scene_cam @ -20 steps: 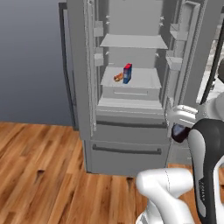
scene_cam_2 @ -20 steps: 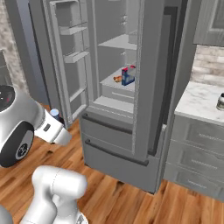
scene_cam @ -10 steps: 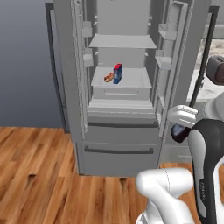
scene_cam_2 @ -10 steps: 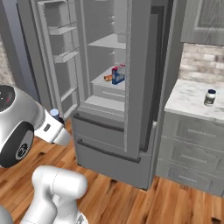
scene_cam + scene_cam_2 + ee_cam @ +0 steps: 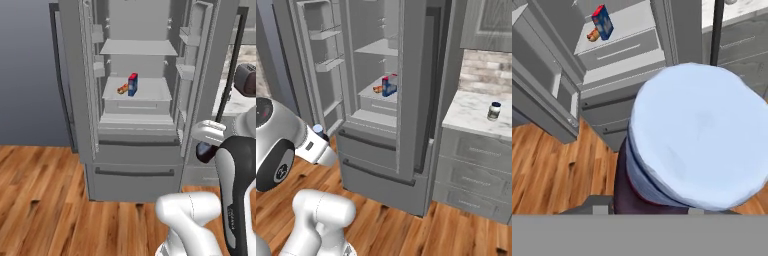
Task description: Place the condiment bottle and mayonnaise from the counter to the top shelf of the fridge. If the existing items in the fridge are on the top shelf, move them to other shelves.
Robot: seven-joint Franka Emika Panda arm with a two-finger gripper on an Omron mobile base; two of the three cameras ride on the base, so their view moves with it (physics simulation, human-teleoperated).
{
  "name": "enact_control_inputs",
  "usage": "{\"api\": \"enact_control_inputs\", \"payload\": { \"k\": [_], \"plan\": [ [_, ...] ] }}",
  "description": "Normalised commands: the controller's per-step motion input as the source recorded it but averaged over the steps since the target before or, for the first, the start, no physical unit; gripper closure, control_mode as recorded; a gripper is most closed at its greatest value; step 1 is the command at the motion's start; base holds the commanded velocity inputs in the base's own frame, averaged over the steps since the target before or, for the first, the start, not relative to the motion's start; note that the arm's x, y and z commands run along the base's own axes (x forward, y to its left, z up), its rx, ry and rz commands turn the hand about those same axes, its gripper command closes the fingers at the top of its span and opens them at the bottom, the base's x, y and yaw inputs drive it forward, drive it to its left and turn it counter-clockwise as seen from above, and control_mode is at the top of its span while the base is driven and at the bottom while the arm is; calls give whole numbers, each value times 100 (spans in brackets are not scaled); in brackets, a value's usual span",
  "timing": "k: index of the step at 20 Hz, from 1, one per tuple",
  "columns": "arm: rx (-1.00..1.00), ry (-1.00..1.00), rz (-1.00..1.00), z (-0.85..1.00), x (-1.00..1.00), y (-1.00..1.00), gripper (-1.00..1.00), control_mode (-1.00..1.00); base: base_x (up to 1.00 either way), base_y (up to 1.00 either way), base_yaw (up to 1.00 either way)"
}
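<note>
Basically, tall dark grey fridge (image 5: pixel 135 165) stands with both doors swung open, pale grey interior facing the robot, two lower drawers shut. Uppermost pale grey flat shelf (image 5: pixel 139 48) in view is bare. In the right base view the thick grey right-hand door (image 5: pixel 411 90) stands edge-on between the fridge interior and the white grey-veined marble table (image 5: pixel 471 112) over grey drawers. Brown wood plank floor (image 5: pixel 40 200) runs in front of the fridge. Dark toaster (image 5: pixel 246 80) sits on the table at the right edge of the left base view. Gripper (image 5: pixel 206 145) hangs low in front of the right-hand door, pinching a dark condiment bottle with a pale blue-white cap (image 5: pixel 697 135); the cap blocks part of the hand view. Small upright red-over-blue pack (image 5: pixel 132 84) stands on the shelf below the uppermost one, a small orange item (image 5: pixel 122 89) just beside it. Small squat white mayonnaise jar with dark lid (image 5: pixel 494 110) stands on the table, well apart from the fridge interior.
</note>
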Motion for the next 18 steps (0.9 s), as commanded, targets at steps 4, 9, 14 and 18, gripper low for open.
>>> {"api": "enact_control_inputs", "payload": {
  "k": [4, 9, 14, 18],
  "plan": [
    [0, 0, 0, 0, 0, 0, 100, 100, 87, 43, -6],
    [0, 0, 0, 0, 0, 0, 100, 100, 52, -27, -2],
    [0, 0, 0, 0, 0, 0, 100, 100, 94, 69, -7],
    [0, 0, 0, 0, 0, 0, 100, 100, 94, 78, -10]
  ]
}}
